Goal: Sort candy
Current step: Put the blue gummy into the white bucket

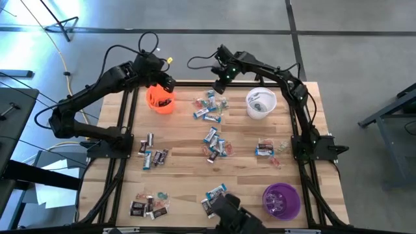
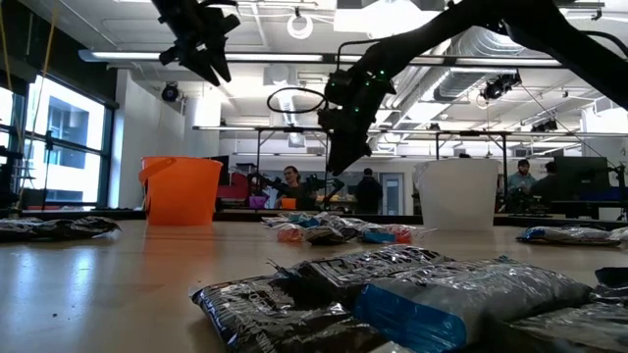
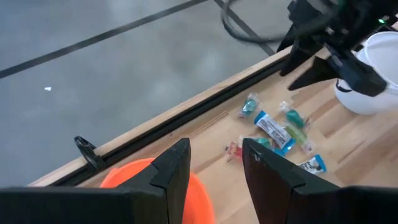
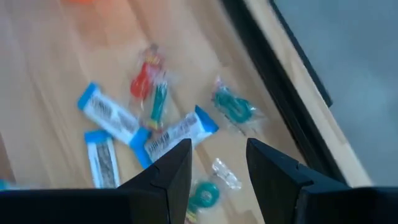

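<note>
Wrapped candy lies in loose piles on the wooden table: a far pile [image 1: 209, 107], a centre pile [image 1: 214, 146], and others at the left [image 1: 153, 156] and right [image 1: 270, 149]. My right gripper [image 1: 220, 84] hangs open above the far pile, pointing steeply down. Its wrist view shows blue-and-white pieces [image 4: 177, 134], a teal piece [image 4: 233, 107] and a red piece [image 4: 146, 74] below the fingers [image 4: 217, 155]. My left gripper [image 1: 164, 81] stands open over the orange cup [image 1: 160, 99], with nothing between its fingers [image 3: 214, 162].
A white cup [image 1: 261, 104] stands at the far right and a purple cup [image 1: 281, 200] at the near right. More candy lies near the front edge [image 1: 149, 205] and close to the low camera [image 2: 392, 294]. People show in the room behind [image 2: 291, 181].
</note>
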You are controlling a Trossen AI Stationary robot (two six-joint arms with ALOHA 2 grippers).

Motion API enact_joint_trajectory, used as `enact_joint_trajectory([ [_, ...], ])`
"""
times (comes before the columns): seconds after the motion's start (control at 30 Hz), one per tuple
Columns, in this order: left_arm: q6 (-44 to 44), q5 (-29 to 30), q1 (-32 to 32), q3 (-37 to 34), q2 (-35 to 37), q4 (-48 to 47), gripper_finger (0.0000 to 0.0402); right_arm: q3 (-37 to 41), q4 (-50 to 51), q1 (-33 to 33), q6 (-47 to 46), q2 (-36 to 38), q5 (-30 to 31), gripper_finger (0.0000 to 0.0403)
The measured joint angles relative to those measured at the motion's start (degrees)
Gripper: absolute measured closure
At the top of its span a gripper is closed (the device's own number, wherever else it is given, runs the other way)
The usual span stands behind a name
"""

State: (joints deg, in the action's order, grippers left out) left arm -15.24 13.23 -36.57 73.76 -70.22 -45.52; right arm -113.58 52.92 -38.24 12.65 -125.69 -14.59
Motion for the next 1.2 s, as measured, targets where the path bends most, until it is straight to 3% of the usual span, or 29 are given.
enact_joint_trajectory([
  [0.23,2.15,-0.66,-1.22,0.00,0.00,-0.05,0.0268,0.02,7.40,1.22,12.88,0.00,3.06,0.0254],
  [0.53,3.52,-0.66,-1.41,0.00,-0.02,-0.09,0.0268,0.02,5.89,2.40,13.45,0.00,3.79,0.0248],
  [0.73,3.52,-0.66,-1.41,0.02,-0.02,-0.35,0.0268,0.07,8.25,3.11,19.87,0.00,5.69,0.0242],
  [0.83,3.50,-0.66,-1.41,0.02,-0.02,-1.39,0.0268,0.07,7.90,3.43,5.35,0.00,10.09,0.0242],
  [1.0,3.50,-0.66,-1.41,0.02,-0.02,-2.21,0.0268,0.07,8.05,2.97,-22.59,0.00,10.16,0.0243],
  [1.2,3.52,-0.66,-1.41,0.04,-0.02,-3.33,0.0268,0.08,7.31,3.27,-32.42,-2.97,13.07,0.0243],
])
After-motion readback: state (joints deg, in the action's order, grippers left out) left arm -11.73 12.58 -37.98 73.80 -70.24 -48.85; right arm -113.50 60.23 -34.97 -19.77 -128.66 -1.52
